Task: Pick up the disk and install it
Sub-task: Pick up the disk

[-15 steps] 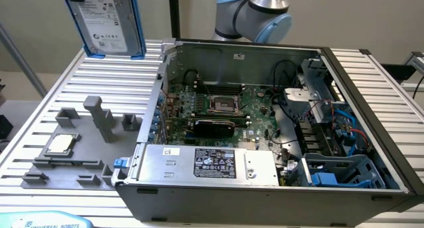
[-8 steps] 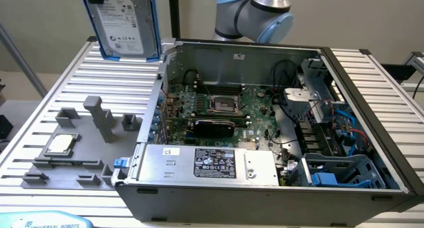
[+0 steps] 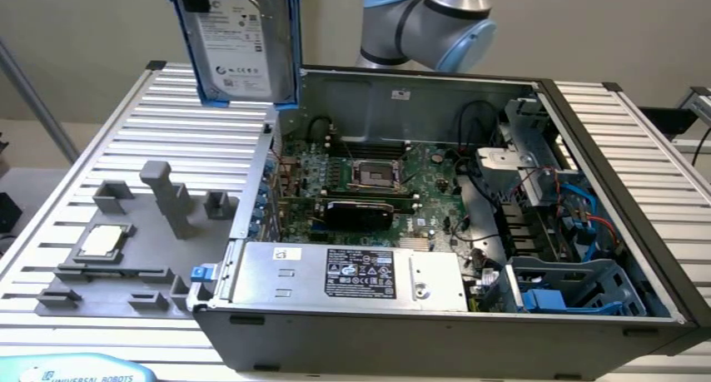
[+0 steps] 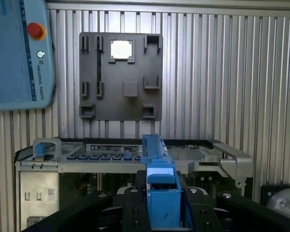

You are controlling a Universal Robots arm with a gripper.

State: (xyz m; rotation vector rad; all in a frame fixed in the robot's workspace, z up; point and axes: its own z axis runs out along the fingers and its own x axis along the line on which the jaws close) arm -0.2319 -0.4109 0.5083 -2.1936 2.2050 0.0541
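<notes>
Disk [image 3: 242, 41] in its blue bracket hangs upright above the worktop [image 3: 200, 124]; we see the pincer [image 4: 163, 210] clamped on its edge. Below, at the exterior view's left, a grey tray [image 3: 122, 295] carries a chip [image 3: 100, 242]; to its right stands the open computer case [image 3: 422, 99].

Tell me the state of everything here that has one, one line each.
disk: held up in the air, upright, clamped by its blue carrier.
end effector: shut on the disk.
case: open, side panel off, insides exposed.
chip: lying flat in the grey holder.
blue bay: no disk in it.
</notes>
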